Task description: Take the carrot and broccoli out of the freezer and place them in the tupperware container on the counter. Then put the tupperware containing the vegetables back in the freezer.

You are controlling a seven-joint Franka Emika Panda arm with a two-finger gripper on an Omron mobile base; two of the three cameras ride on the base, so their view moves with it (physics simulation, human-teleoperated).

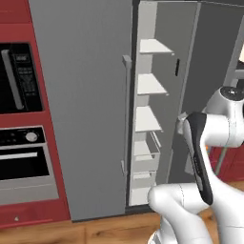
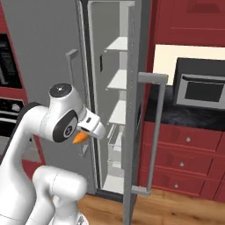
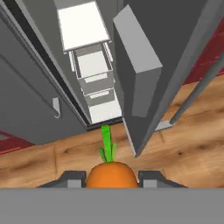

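My hand grips the carrot; swinging to the worktop, I could clip the freezer door.

Red kitchen around me, wood underfoot.
To my left a red cabinet wall frames a black microwave set above a built-in oven with a pale knob. The floor is warm wooden planking with visible grain. On my right, red drawers with small round knobs sit beneath a cream wall panel, and red upper cabinets hang above it.
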